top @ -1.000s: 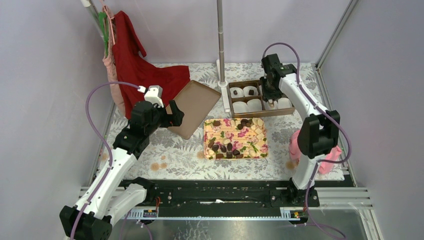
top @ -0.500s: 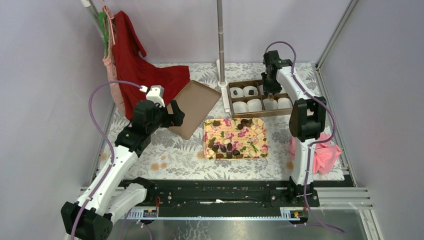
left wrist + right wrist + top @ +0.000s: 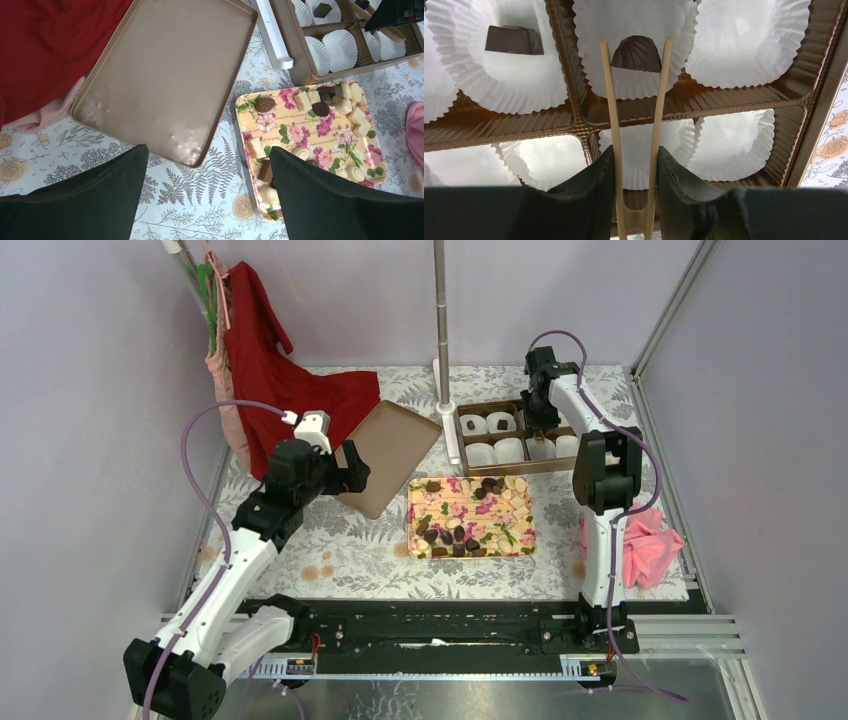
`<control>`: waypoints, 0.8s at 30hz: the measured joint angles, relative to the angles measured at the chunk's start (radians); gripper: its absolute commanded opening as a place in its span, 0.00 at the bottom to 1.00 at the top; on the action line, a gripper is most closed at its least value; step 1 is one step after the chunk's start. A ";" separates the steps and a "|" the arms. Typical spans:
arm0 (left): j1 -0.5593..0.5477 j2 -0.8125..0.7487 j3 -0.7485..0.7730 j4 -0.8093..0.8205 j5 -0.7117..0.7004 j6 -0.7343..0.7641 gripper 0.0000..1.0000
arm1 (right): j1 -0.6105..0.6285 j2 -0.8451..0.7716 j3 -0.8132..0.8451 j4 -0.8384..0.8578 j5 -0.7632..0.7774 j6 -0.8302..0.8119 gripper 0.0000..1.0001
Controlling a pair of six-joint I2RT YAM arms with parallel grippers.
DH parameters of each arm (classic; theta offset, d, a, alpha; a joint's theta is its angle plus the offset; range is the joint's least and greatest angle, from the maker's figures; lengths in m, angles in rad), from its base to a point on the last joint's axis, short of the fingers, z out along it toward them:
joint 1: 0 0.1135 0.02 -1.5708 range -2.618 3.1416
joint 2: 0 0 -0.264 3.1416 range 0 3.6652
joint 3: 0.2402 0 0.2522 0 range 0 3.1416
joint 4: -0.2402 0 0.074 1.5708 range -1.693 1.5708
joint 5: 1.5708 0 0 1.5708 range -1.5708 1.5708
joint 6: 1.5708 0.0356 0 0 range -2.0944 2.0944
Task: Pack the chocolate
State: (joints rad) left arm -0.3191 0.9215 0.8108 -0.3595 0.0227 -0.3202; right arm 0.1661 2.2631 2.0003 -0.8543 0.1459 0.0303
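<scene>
My right gripper [image 3: 636,172] is clamping the tongs [image 3: 610,100] near their hinge, fingers closed in on the two thin arms. The tips are sitting either side of a round dark chocolate [image 3: 636,52] in a cup [image 3: 634,84] of the box [image 3: 574,122]. They look to be touching its sides, but I cannot tell whether I am squeezing it or only bracketing it. A squarish piece [image 3: 514,39] is lying in the cup to its left

My left gripper [image 3: 207,170] is hanging wide open, holding nothing, above the table between the lid [image 3: 165,80] and the tray [image 3: 295,135], where dark pieces [image 3: 265,104] are lying mixed among pale ones

I am judging each chocolate to be light and stiff but easily marked, the round one with a ridged domed top that the tips would slide off. So I am thinking of taking hold low on the sides, across the widest part, and on the square ones across two flat faces. The tongs are looking springy, so a gentle squeeze should be enough, while a hard one is likely to pop the chocolate out or dent it
</scene>
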 measured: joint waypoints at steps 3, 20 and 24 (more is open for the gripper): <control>0.000 0.005 0.000 0.000 0.000 0.000 0.99 | -0.004 0.019 0.015 -0.001 -0.002 -0.003 0.36; 0.000 0.011 0.000 0.000 -0.004 0.000 0.99 | -0.006 0.033 0.045 -0.002 -0.008 -0.012 0.44; 0.000 0.011 0.000 0.000 -0.004 0.000 0.99 | -0.006 0.033 0.045 -0.002 -0.008 -0.012 0.44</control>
State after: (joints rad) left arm -0.3191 0.9321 0.8108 -0.3595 0.0189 -0.3199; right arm 0.1604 2.2963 2.0449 -0.8558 0.1375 0.0185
